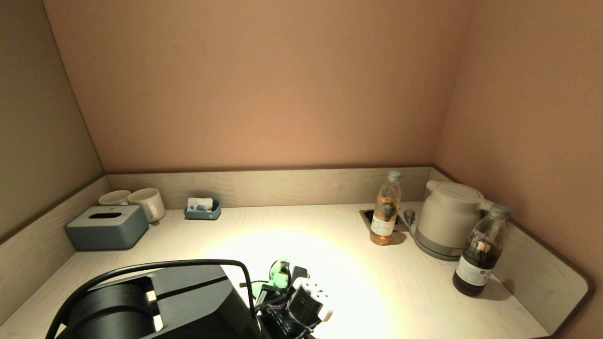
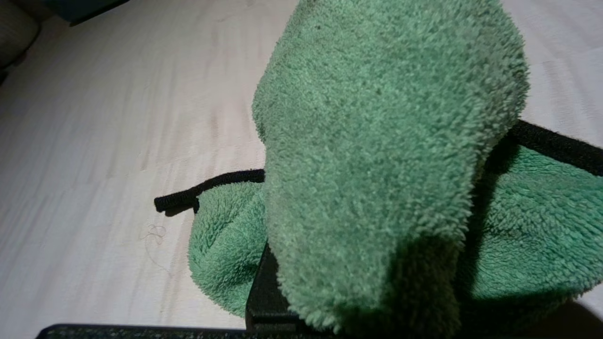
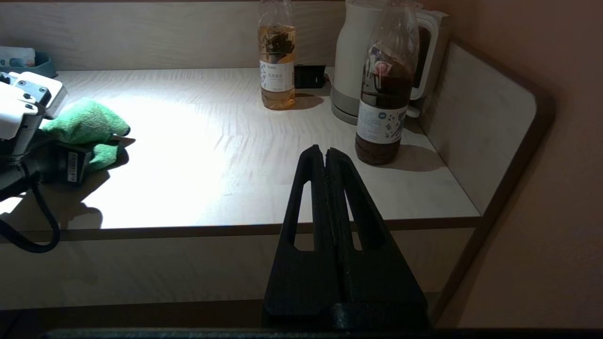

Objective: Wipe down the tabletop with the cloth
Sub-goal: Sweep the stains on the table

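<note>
Gripping the green cloth (image 2: 377, 155), the left gripper (image 1: 282, 282) sits low over the near part of the tabletop (image 1: 377, 282) — its fingers are buried in the fabric, which bunches up over them and drapes down to the wood beneath. Part of the cloth lies on the surface just under and beside the gripper, its black hem (image 2: 207, 186) trailing out flat on the wood. Beyond this gripper and off to its left, well apart, stand a grey tissue box (image 1: 107, 227), two mugs (image 1: 141, 200) touching each other, and a small blue tray (image 1: 202, 209) against the back wall. Off to its right and farther back stand a pale tea bottle (image 1: 386, 209), a white kettle (image 1: 447, 219) just beside it, and a dark bottle (image 1: 480, 249) nearer the front edge, close to the side panel. The right gripper (image 3: 328, 153) hangs off the table, before its front edge, fingers pressed together with nothing between them — the dark bottle stands just ahead of it and the cloth lies well off to its left.
</note>
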Motion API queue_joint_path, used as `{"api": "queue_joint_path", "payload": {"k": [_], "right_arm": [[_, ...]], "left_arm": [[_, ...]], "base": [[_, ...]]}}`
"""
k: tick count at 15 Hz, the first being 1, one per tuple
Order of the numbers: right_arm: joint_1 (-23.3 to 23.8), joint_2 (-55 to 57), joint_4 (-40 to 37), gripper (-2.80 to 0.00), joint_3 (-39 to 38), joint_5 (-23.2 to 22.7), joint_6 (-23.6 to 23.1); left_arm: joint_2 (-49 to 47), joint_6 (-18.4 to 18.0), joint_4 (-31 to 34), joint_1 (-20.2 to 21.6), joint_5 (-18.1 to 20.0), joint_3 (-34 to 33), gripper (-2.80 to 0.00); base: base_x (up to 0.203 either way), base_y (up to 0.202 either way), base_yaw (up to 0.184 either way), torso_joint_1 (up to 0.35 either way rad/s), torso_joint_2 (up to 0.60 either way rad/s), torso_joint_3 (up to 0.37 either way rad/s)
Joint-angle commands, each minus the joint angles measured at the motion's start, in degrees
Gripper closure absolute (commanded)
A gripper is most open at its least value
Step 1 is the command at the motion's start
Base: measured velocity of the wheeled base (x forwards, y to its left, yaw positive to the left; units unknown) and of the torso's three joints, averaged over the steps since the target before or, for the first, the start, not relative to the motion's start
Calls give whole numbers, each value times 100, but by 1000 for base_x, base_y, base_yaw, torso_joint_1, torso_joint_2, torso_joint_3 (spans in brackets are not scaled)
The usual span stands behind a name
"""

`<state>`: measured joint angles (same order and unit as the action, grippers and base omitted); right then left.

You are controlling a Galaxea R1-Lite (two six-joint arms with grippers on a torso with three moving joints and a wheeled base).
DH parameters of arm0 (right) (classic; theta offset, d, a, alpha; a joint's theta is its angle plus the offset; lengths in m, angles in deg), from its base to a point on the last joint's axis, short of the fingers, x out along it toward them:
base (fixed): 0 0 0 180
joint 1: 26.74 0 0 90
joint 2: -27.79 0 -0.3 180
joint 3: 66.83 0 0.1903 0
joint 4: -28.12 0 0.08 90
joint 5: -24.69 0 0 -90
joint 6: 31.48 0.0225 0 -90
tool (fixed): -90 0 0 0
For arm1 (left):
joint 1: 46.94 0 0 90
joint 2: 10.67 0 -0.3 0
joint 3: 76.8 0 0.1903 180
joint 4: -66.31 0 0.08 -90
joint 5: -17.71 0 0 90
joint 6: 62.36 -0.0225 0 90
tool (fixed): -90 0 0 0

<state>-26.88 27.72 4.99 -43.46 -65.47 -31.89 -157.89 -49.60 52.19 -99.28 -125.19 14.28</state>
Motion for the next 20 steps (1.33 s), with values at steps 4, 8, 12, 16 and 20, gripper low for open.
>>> {"api": "queue_joint_path", "payload": {"k": [4, 8, 12, 16, 20], "right_arm": [[-4, 7, 2, 0, 0, -2, -4], [-4, 7, 2, 0, 0, -2, -4], [-4, 7, 2, 0, 0, -2, -4], [-4, 7, 2, 0, 0, -2, -4], [-4, 7, 2, 0, 0, -2, -4]], "left_arm": [[325, 288, 32, 221, -263, -737, 0], [963, 342, 31, 198, -335, -1279, 0], [1433, 492, 22, 198, -421, -1939, 0], [1901, 613, 22, 57, -482, -2393, 0], [2390, 504, 33, -148, -439, -2302, 0]], "base": [[0, 0, 0, 0, 0, 0], [0, 0, 0, 0, 0, 0], [0, 0, 0, 0, 0, 0], [0, 0, 0, 0, 0, 0], [0, 0, 0, 0, 0, 0]]}}
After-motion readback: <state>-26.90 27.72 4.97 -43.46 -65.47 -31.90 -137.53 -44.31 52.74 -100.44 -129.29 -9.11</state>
